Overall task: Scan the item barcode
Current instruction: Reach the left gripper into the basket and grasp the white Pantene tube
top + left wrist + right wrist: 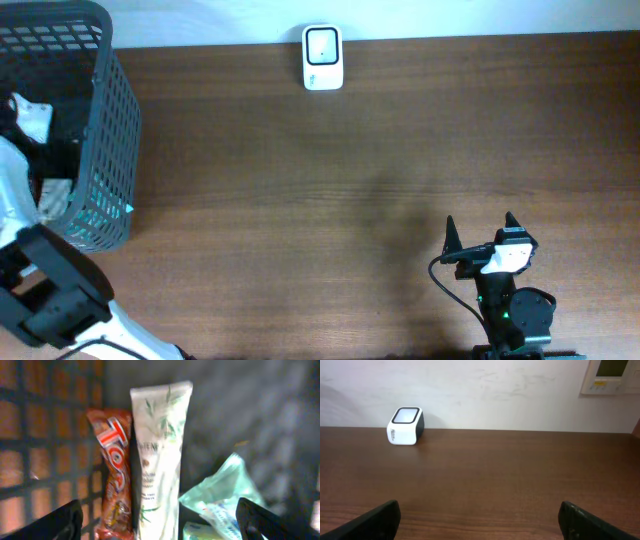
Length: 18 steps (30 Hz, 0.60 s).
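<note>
The white barcode scanner (322, 57) stands at the table's far edge, also seen as the scanner (405, 425) at the far left in the right wrist view. My left gripper (159, 512) is open inside the grey mesh basket (112, 130), just above its contents. Between its fingers lies a white tube with green leaf print (160, 455). A red snack wrapper (116, 475) lies to the tube's left and a pale green packet (222, 495) to its right. My right gripper (480, 222) hovers open over bare table near the front right, holding nothing.
The basket stands at the table's left end, with my left arm (15, 195) reaching into it from the front. A wall panel (612, 375) hangs on the white wall behind the table.
</note>
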Motion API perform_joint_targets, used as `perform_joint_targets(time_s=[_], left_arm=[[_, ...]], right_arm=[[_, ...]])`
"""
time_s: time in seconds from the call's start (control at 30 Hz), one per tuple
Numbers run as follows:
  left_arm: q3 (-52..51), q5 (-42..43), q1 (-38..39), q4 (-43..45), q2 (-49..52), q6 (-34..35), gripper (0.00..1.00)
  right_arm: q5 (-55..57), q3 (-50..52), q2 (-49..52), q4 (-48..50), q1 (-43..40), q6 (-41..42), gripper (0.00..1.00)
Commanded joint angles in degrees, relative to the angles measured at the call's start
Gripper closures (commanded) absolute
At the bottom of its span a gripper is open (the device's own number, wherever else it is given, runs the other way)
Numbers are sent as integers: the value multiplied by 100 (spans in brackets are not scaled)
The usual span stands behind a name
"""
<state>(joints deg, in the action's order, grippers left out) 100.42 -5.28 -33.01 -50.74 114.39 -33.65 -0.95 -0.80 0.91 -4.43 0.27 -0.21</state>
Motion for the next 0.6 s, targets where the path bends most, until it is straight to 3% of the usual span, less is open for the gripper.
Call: perform_joint_targets(time_s=[0.0, 0.23, 0.37, 0.43, 0.5, 0.57], left_arm=[[-79, -774, -46, 118, 293, -201, 3], [-275, -245, -129, 232, 763, -614, 7], [-284, -111, -129, 262, 973, -608, 16], [-284, -120, -129, 269, 1032, -560, 23], [-284, -732, -129, 422, 1108, -273, 21], [-284, -761, -136, 468, 1108, -247, 22]], right_arm=[[72, 48, -39, -9, -35, 24, 1], [72, 48, -39, -9, -35, 24, 1], [72, 48, -39, -9, -35, 24, 1], [72, 48, -39, -9, -35, 24, 1], [72, 48, -39, -9, -35, 24, 1], [72, 48, -39, -9, -35, 24, 1]])
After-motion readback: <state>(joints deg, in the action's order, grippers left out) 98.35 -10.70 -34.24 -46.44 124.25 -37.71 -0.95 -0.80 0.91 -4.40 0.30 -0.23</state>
